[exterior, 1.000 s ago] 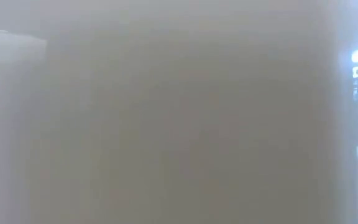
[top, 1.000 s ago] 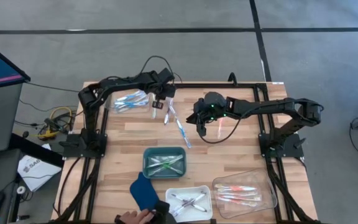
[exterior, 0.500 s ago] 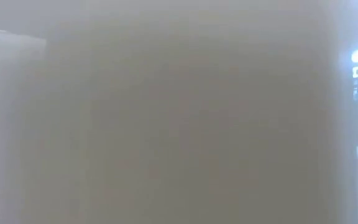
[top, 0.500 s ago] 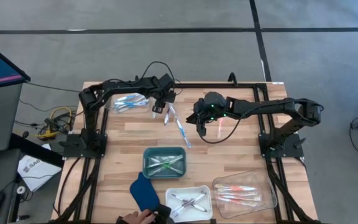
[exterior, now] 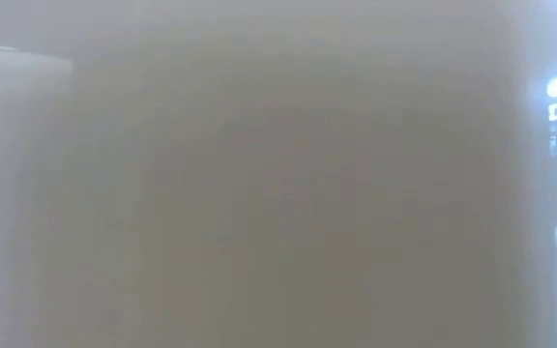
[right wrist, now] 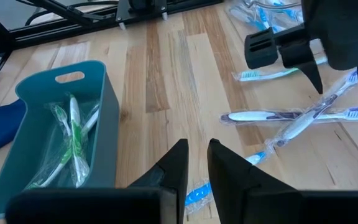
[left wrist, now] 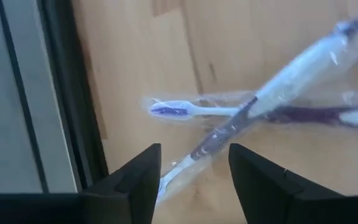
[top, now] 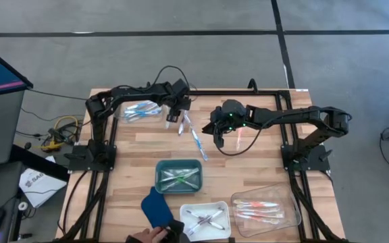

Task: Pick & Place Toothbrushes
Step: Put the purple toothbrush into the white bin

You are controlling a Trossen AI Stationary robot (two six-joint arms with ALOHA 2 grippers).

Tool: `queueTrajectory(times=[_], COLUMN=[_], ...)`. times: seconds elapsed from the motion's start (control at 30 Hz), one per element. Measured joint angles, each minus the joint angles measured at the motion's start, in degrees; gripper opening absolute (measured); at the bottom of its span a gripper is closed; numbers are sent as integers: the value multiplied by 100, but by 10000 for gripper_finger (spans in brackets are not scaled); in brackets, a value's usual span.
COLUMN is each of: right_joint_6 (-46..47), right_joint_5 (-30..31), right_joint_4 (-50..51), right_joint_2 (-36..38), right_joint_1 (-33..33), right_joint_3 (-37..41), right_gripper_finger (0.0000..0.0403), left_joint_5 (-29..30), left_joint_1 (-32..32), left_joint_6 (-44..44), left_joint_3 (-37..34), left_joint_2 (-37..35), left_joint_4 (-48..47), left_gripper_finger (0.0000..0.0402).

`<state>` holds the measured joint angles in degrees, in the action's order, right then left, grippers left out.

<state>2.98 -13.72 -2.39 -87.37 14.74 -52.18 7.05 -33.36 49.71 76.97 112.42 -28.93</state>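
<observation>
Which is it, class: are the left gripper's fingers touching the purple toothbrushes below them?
Apart. The left wrist view shows the left gripper open, with its fingers still above the purple toothbrushes.

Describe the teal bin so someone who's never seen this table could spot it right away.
Start at the wooden table and look near its middle, toward the front edge. The teal bin sits there with green toothbrushes inside. Unlike the white tray and clear tray nearby, it is solid teal with handle slots.

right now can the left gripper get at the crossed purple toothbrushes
Probably yes. The left gripper hangs open right over the crossed purple toothbrushes, which lie flat on bare table with nothing on top of them. The right gripper is off to the side, so the way down looks free.
</observation>
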Motion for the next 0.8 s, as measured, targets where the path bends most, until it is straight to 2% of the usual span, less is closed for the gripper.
queueTrajectory(times=[0.17, 0.3, 0.53, 0.67, 0.8], right_joint_6=[-2, -24, -42, -42, -42], right_joint_5=[0, -1, 0, 0, 0], right_joint_4=[-58, -84, -66, -64, -64], right_joint_2=[0, 0, 0, 0, 0], right_joint_1=[2, 22, 50, 48, 48], right_joint_3=[0, -2, -2, -2, -2], right_gripper_finger=[55, 55, 55, 55, 55], left_joint_5=[-39, -26, 0, -2, -4], left_joint_1=[-70, -70, -52, -57, -55], left_joint_6=[-356, -355, -212, -204, -201], left_joint_3=[7, 7, 13, 15, 15], left_joint_2=[197, 440, 466, 467, 470], left_joint_4=[65, 52, 116, 72, -25], left_gripper_finger=[177, 181, 185, 164, 125])
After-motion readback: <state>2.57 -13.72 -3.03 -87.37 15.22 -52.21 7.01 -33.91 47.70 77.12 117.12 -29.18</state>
